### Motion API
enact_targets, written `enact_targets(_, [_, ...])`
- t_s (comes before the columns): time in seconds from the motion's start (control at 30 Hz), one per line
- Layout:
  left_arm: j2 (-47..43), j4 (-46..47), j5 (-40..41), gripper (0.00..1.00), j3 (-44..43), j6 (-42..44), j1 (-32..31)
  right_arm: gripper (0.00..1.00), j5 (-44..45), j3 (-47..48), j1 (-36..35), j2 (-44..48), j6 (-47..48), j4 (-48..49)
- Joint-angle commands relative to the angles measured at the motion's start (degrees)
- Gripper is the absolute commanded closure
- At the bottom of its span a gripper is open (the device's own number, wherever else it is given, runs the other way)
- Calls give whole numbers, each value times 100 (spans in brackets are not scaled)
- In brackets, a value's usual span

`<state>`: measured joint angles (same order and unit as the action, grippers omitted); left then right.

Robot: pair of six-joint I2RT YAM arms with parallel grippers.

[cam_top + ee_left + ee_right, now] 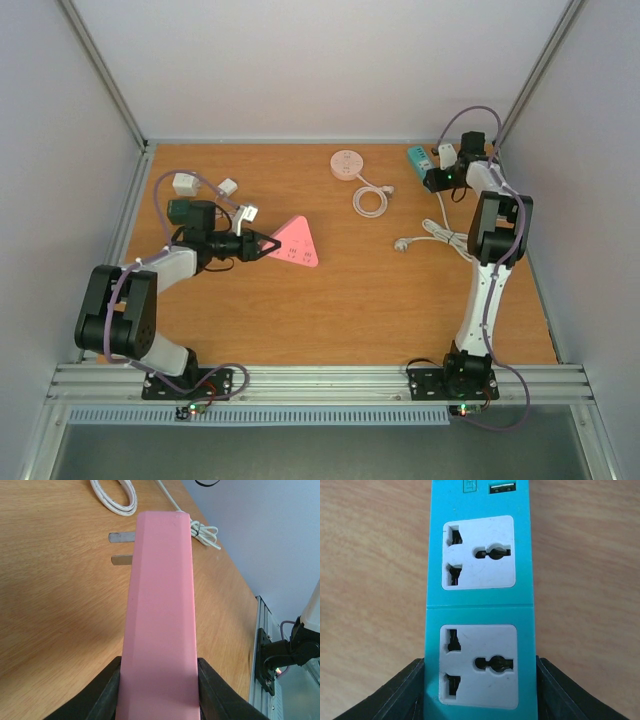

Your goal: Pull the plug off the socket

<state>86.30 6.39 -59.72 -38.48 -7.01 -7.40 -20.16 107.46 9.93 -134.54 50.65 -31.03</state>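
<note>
The table [350, 300] carries two arms. At upper right, the right gripper [480, 695] is clamped on the sides of one teal power strip [480, 612]. Both of its sockets [477, 552] in the wrist view are empty.

Left of centre, the left gripper [159, 700] is clamped on one pink plug block [160, 605]. Its two prongs [121, 559] are bare over the wood, so it looks free of any socket.

One white plug [447, 155] lies loose on the table at the end of the strip's cord. An angled pull could tip the end-held strip. The pink block, pinched at one end, could swivel or slip.

Two small white adapters [185, 184] lie at upper left, and one round disc [347, 163] at top centre.
</note>
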Motion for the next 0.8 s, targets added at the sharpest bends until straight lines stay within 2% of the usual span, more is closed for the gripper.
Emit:
enact_targets(0.0, [-7,188,-106,99,-180,101,58,69,277,590,-184,-394,-231,-321])
enact_targets(0.1, [-29,131,-101,99,-192,118,76,64,281,914,-227,-536,-327,-475])
enact_targets(0.3, [-114,-216,-14,99,-221,449,169,48,273,1111,-229,-464,-446,-587])
enact_targets(0.53, [-213,-606,159,99,-310,1041,245,18,57,1113,-231,-86,-526,-753])
enact_targets(0.67, [-351,-1331,234,99,-427,1474,369,2,-34,1116,-229,149,-587,-818])
enact_targets(0.77, [-491,-1843,192,99,-500,1933,543,1,-151,1119,-229,345,-633,-879])
